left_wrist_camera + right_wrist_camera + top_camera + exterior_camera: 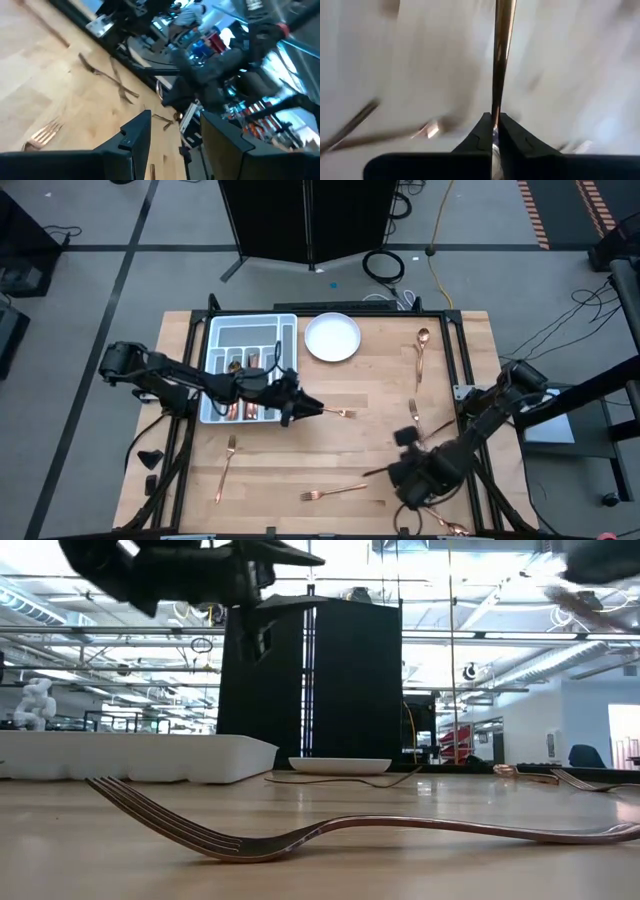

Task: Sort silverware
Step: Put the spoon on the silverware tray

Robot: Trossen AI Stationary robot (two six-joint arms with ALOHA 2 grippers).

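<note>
Left end effector [312,408], fingers apart, faces a fork [341,413] just right of it, lying left-right; right end effector [494,131] clamps a utensil [501,55].

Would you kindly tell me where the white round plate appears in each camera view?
High view: the white plate lies near the picture's centre, just right of the grey tray.
Low view: a flat white disc at mid-picture, right of the tray.
Left wrist view: I cannot make it out.
Right wrist view: not in it; only the right tool shut on a copper utensil.
Shared landmark: the tray.
</note>
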